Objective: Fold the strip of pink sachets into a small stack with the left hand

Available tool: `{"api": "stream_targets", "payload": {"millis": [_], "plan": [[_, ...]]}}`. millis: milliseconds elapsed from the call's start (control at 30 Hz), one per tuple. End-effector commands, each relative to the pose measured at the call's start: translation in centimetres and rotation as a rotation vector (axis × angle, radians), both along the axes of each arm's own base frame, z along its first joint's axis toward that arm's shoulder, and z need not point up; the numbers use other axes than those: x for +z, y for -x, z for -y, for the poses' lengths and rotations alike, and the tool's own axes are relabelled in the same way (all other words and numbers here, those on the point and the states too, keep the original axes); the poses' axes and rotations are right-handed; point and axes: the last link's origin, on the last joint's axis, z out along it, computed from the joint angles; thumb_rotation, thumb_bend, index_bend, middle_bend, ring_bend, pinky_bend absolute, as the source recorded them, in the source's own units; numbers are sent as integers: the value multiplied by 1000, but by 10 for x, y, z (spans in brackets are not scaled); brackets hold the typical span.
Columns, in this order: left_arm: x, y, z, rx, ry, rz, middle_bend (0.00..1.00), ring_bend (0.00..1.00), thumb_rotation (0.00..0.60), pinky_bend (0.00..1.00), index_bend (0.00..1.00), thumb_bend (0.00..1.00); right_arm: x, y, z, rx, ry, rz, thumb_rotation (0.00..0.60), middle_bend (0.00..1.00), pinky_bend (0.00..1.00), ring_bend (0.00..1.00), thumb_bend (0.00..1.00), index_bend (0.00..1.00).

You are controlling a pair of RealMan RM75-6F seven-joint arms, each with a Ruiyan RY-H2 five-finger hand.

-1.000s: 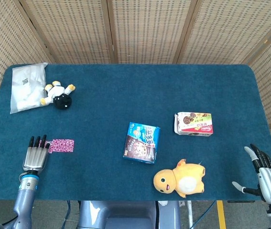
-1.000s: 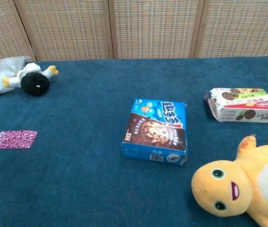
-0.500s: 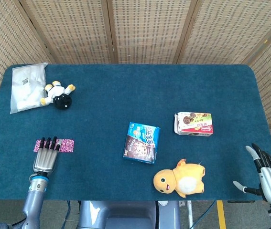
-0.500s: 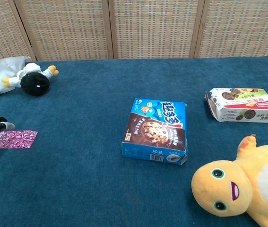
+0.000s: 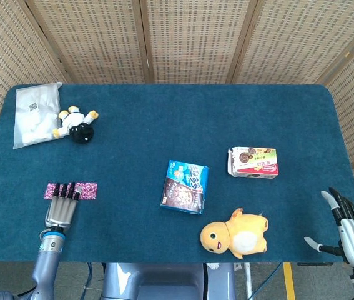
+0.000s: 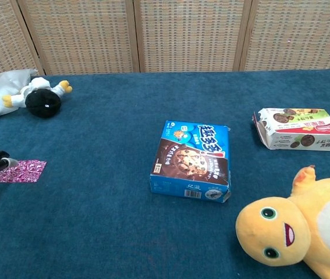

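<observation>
The left hand [image 5: 61,209] lies flat, fingers [image 5: 69,192] spread atop the strip [image 5: 84,190], holding nothing, probably pinning it for folding.

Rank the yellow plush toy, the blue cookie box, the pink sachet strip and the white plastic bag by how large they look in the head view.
1. white plastic bag
2. yellow plush toy and blue cookie box: too alike to rank
3. pink sachet strip, smallest, partly covered by the left hand

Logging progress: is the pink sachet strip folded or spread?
Spread: the pink sachet strip lies flat, left robot hand fingertips on it.
</observation>
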Motion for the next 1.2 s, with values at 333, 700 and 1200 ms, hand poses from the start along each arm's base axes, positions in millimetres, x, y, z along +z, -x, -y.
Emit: {"api": "stream_targets", "payload": {"millis": [333,700,1200], "plan": [[-4,-4,-1,10,17,-41,0,0,600,0,21,960,1,0,0,1,1,4,600,0,0,0,105,43],[-9,-8,1,21,41,-82,0,0,600,0,32,964,1,-1,0,3,4,9,600,0,0,0,105,43],[-15,-15,9,4,70,-87,0,0,600,0,37,964,2,0,0,3,3,11,600,0,0,0,105,43]]}}
